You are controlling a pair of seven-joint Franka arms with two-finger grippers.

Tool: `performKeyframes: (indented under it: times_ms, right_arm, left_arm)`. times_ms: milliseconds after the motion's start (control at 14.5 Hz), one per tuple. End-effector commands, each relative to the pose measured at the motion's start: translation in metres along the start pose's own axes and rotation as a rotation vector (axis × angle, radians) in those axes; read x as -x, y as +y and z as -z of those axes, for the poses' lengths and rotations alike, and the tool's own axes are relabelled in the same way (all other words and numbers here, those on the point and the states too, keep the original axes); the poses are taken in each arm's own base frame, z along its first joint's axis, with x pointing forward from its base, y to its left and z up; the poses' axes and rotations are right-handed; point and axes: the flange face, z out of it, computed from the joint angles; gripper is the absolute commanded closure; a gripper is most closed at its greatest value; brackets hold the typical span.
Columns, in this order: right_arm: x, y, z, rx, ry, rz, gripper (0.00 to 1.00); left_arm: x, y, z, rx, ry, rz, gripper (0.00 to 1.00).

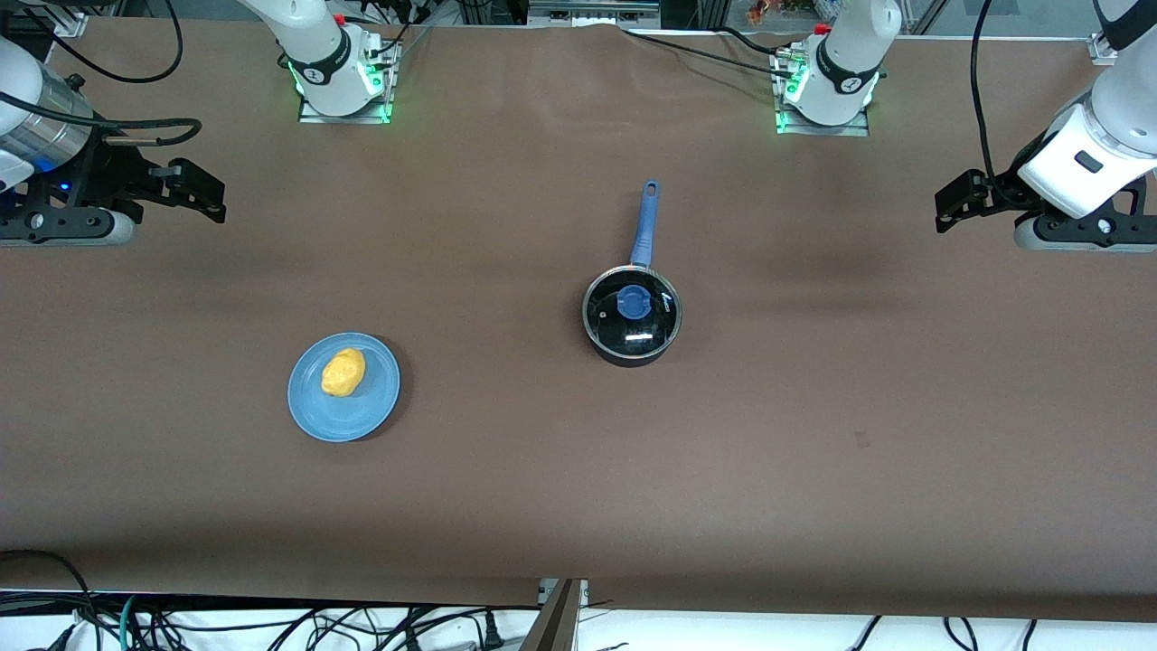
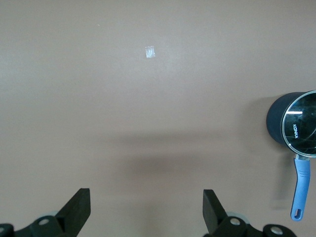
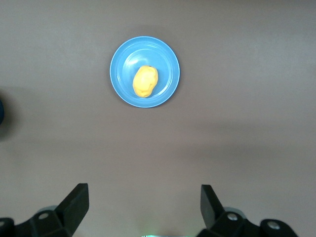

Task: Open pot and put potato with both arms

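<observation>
The black pot (image 1: pixel 632 318) stands mid-table with its glass lid and blue knob (image 1: pixel 633 301) on it. Its blue handle (image 1: pixel 644 226) points toward the robots' bases. The yellow potato (image 1: pixel 343 372) lies on a light-blue plate (image 1: pixel 362 413), toward the right arm's end and nearer the front camera than the pot. My right gripper (image 1: pixel 208 192) is open and empty over the right arm's end of the table. My left gripper (image 1: pixel 947 210) is open and empty over the left arm's end. The left wrist view shows the pot (image 2: pixel 295 123) off to one side of the open gripper (image 2: pixel 146 207). The right wrist view shows the potato (image 3: pixel 145 81) ahead of the open gripper (image 3: pixel 143 205).
A brown cloth covers the table. A small pale mark (image 1: pixel 861 439) lies on it, nearer the front camera than the pot; it also shows in the left wrist view (image 2: pixel 150 52). The arm bases (image 1: pixel 339 81) (image 1: pixel 827 90) stand at the table's edge farthest from the camera. Cables lie along the front edge.
</observation>
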Motion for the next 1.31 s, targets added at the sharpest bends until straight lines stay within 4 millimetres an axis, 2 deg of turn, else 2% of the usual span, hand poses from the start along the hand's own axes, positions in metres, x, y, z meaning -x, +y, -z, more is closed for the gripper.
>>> performKeyframes:
  times_ms: [0,1241]
  right_arm:
    - [0.0008,0.0012,0.0009,0.001,0.005,-0.013,0.0]
    - [0.0011,0.0073,0.0025,-0.002,0.007,-0.033,0.0]
  left_arm:
    - [-0.0007,0.0031,0.0047,0.019,0.005,-0.025,0.0]
    - [0.0029,0.0061,0.0022,0.015,-0.03,-0.024,0.0]
